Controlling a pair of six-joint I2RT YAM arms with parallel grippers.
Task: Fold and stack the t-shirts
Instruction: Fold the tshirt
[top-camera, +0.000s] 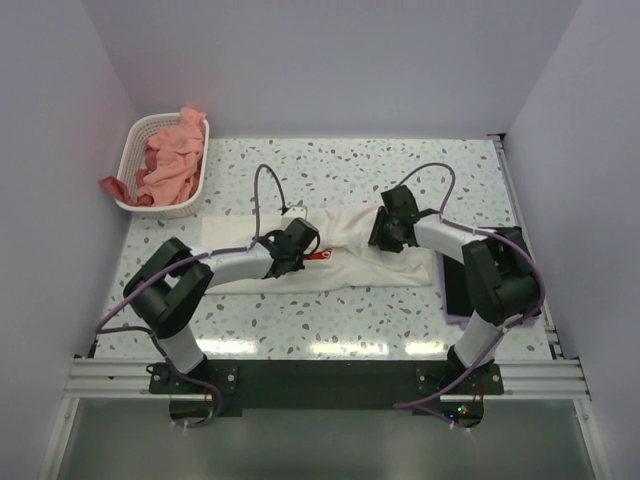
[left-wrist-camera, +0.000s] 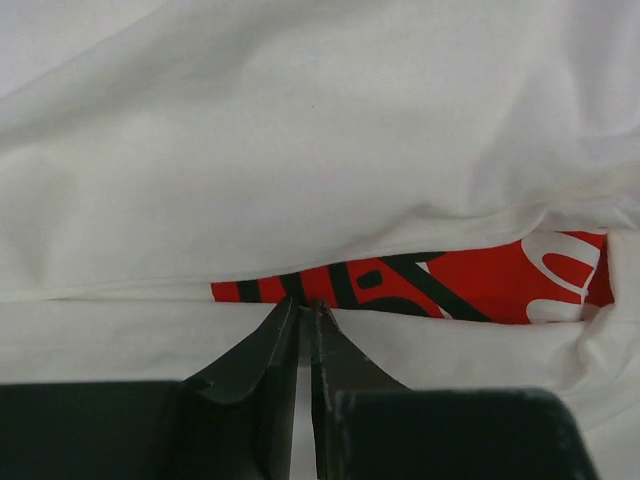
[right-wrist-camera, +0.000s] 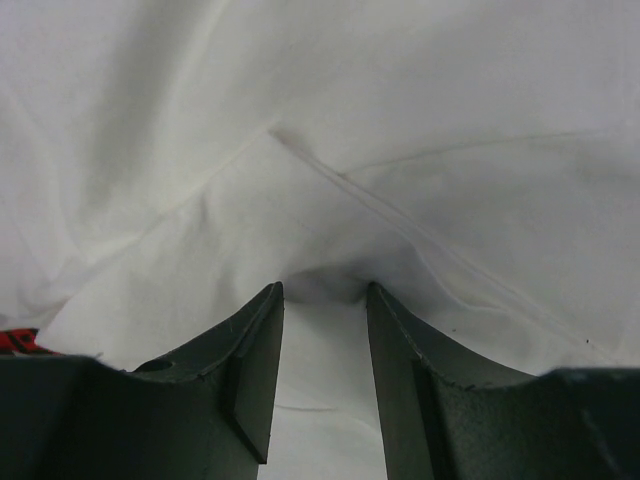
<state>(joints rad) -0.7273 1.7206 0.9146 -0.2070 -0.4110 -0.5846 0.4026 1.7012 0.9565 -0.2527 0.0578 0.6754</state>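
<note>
Cloth is filling both wrist views: the white t-shirt (top-camera: 350, 262) is lying spread sideways across the middle of the table (top-camera: 330, 325), creased and partly folded over itself. The left gripper (left-wrist-camera: 305, 305) is resting at a fold's edge, its fingers pressing almost together; whether cloth is caught between them I cannot tell. Just beyond its tips a strip of red print (left-wrist-camera: 470, 285) is peeking out between two white layers. The right gripper (right-wrist-camera: 322, 290) is standing on plain cloth with fingers spread, a small hump bulging between the tips. At the right edge a black t-shirt (top-camera: 450, 290) is lying flat, half hidden by the right arm. The table is showing a pale speckled top. In the far left corner a white basket (top-camera: 185, 208) is holding crumpled pink t-shirts (top-camera: 170, 160), one hanging over its rim. Plain pale walls (top-camera: 330, 70) are closing in three sides.
</note>
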